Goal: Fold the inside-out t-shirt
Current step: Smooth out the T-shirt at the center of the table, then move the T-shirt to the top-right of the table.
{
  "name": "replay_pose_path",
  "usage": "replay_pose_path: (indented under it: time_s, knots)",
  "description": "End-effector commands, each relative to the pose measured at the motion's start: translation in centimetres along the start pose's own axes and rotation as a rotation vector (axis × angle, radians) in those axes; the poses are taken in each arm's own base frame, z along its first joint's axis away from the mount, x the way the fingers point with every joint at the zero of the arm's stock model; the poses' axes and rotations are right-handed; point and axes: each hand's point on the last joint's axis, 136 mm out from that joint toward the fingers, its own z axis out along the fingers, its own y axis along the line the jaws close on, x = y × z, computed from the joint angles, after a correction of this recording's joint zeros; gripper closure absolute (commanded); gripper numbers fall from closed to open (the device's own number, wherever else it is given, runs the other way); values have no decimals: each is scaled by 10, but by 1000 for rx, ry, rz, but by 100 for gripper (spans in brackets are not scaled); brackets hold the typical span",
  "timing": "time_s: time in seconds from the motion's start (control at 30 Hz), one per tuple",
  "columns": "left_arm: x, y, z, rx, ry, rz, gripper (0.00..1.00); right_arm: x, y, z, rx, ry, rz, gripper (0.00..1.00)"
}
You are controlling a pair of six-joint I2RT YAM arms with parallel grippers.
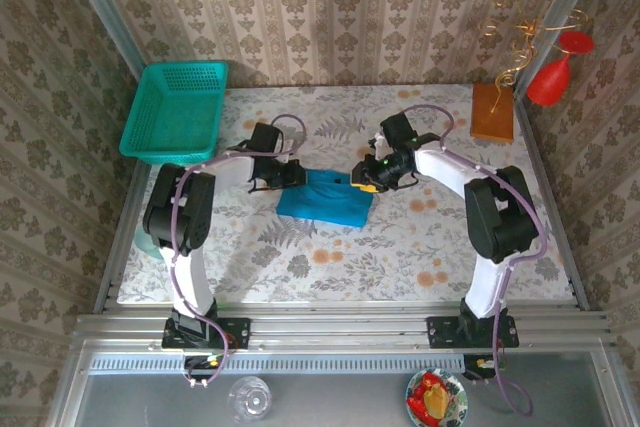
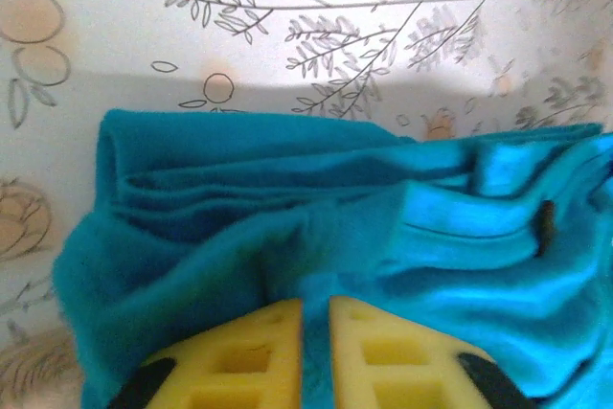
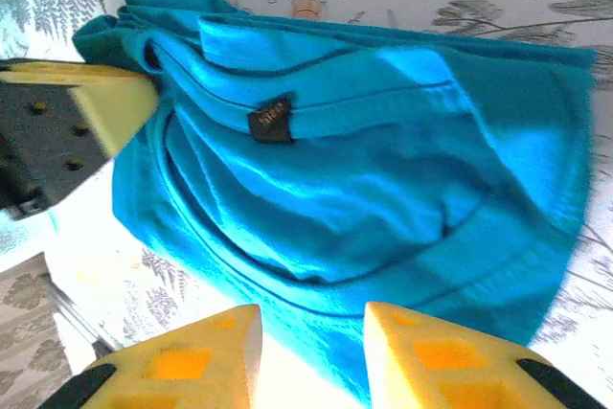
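- The t-shirt is lying mid-way across the table as a compact bundle, btwn the two grippers. Its collar label is facing up.
- The left gripper is sitting at the bundle's left edge w/ fingers nearly together, just a thin slit showing. Can't tell if it's pinching a fold.
- The right gripper is hovering at the opposite edge w/ jaws apart, holding nothing.
- Judging the step as tidying the last fold. Doing it well prob. means lifting straight off w/o dragging layers, then smoothing the rippled left side and squaring the edges.
- The teal mesh basket is standing at the far-left corner, well apart from the shirt. Nothing is showing inside.
- A bowl, off the table on the near side, is holding red and yellow bits. A clear glass is standing left of it, contents unclear.
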Motion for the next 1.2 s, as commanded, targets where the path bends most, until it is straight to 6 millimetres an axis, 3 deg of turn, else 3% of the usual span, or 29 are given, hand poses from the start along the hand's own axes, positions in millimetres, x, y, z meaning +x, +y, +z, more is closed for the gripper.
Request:
replay_pose_path:
  time_s: [0.0,0.17,0.27,0.5,0.8,1.17]
  knots:
    - [-14,-18,-29,40,-77,5,76,19,-35,-3,132,33,52,63]
    - [-3,-8,-45,-10,-70,5,60,30,-51,-1,154,26,74,57]
    - [8,4,-43,-35,-36,0,57,36,-53,4,138,47,90,56]
    - [22,30,-24,-53,42,-53,55,26,-44,20,56,46,93,52]
    - [27,29,-6,36,92,-99,56,13,-37,44,-10,81,111,59]
    - [27,25,-7,58,79,-107,58,4,-35,47,-11,80,101,80]
